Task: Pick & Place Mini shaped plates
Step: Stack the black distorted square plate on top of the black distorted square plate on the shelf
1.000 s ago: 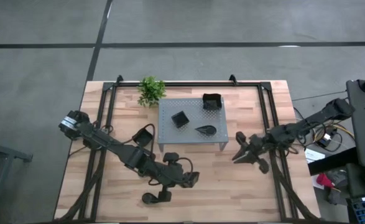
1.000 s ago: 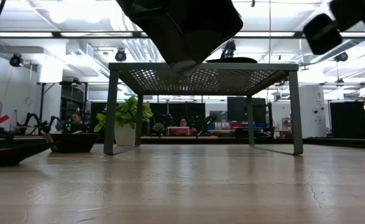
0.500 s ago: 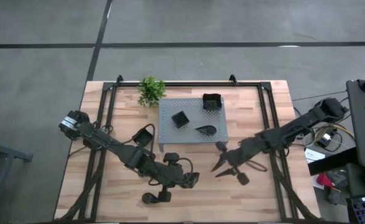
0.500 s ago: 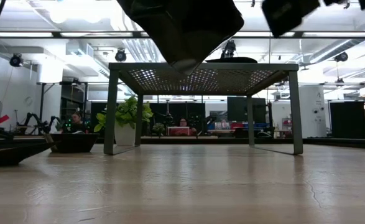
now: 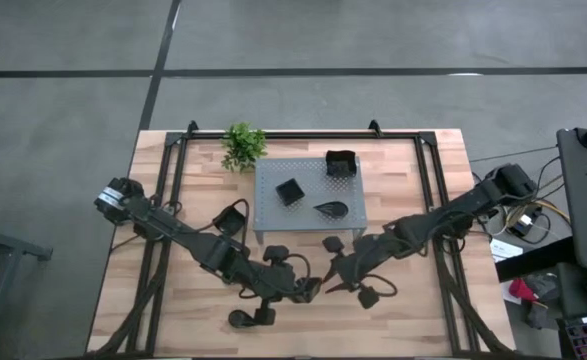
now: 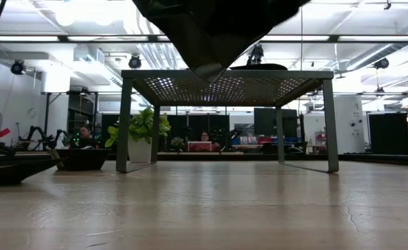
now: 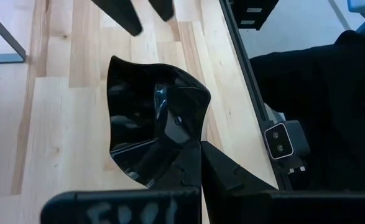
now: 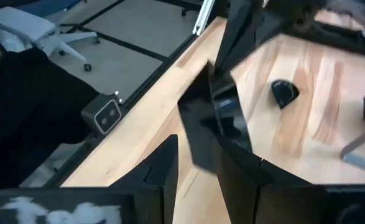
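Hanging above the desk (image 5: 173, 290) in front of the perforated stand (image 5: 308, 196), a black plate (image 7: 151, 130) is pinched by its rim in the shut left claw (image 5: 308, 287), while the part-open, empty right claw (image 5: 331, 280) is brought just beside it.

Bright, even overhead light; the right wrist view is motion-blurred, shadows soft.
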`<move>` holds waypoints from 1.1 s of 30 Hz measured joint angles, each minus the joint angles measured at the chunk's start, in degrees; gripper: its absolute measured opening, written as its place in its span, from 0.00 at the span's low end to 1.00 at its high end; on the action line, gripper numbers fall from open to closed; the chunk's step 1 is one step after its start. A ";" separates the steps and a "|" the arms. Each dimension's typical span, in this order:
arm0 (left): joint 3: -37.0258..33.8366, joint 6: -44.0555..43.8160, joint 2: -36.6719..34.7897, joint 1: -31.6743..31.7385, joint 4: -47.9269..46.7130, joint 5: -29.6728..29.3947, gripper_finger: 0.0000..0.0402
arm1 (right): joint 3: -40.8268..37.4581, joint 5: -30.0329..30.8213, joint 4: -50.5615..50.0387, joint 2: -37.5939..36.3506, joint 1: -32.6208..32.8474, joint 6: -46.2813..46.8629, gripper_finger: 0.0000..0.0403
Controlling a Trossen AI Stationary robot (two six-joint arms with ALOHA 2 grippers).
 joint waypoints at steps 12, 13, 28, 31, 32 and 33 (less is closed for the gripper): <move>-0.13 3.46 0.00 -0.63 2.49 -0.15 0.00 | 9.20 -0.25 -5.26 9.23 -0.13 -3.29 0.30; -0.13 3.31 0.00 -0.63 2.47 -0.13 0.00 | 10.08 -0.55 -6.71 9.84 -0.13 -3.55 0.30; -1.53 3.12 0.04 -0.63 2.01 -2.30 0.00 | 13.33 -4.94 -11.51 11.50 -0.15 -5.14 0.11; -1.16 3.37 0.04 -0.63 2.49 -2.75 0.00 | 13.30 -5.01 -12.02 11.52 -0.13 -5.14 0.03; -1.12 3.35 0.04 -0.63 2.78 -3.01 0.00 | 13.29 -5.03 -12.03 11.52 -0.13 -5.11 0.03; -1.11 3.35 0.02 -0.63 2.84 -3.67 0.00 | 13.29 -5.01 -12.08 11.51 -0.13 -5.11 0.02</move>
